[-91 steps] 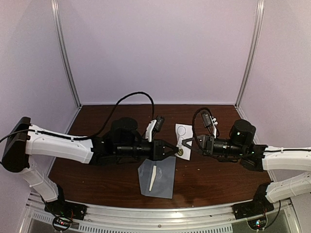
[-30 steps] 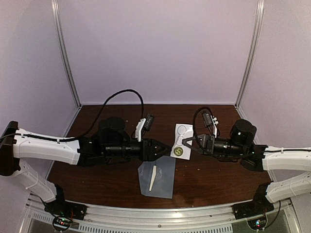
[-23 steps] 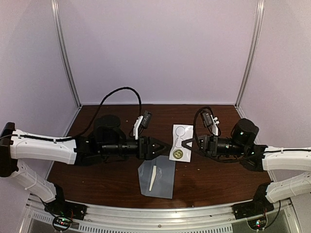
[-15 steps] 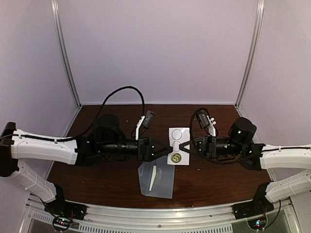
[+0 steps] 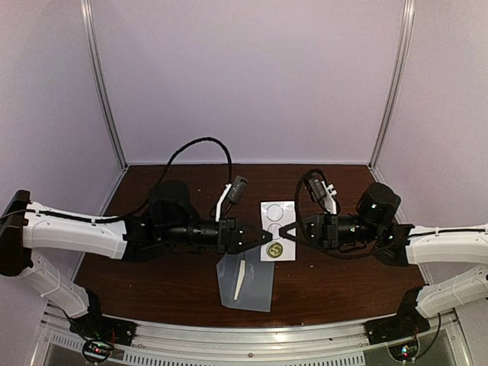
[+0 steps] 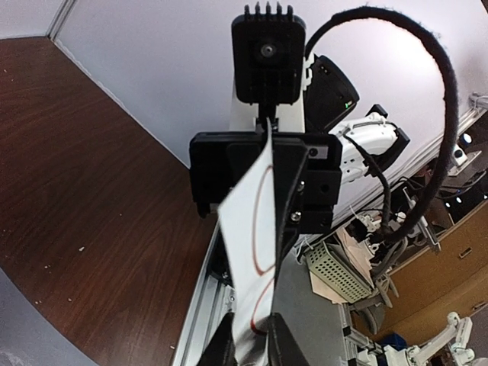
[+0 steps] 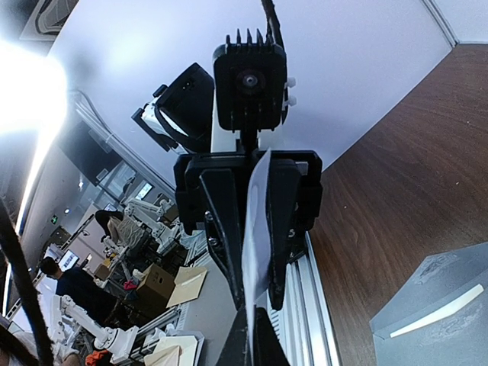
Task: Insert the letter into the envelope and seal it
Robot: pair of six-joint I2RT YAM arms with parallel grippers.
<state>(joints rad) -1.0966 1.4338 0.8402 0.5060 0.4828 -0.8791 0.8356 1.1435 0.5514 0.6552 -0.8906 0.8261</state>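
1. The envelope [image 5: 255, 288] lies flat on the table [image 5: 343, 282], nearest the arms' bases.
2. Just beyond it, the right gripper [image 5: 284, 229] clamps one sticker sheet [image 5: 276, 221] and the left gripper is closing on it from the opposite side.
3. Risk: opposing pulls could tear or crumple the sheet.
4. Count: one envelope, one sheet, one gold sticker [image 5: 276, 248], two grippers.
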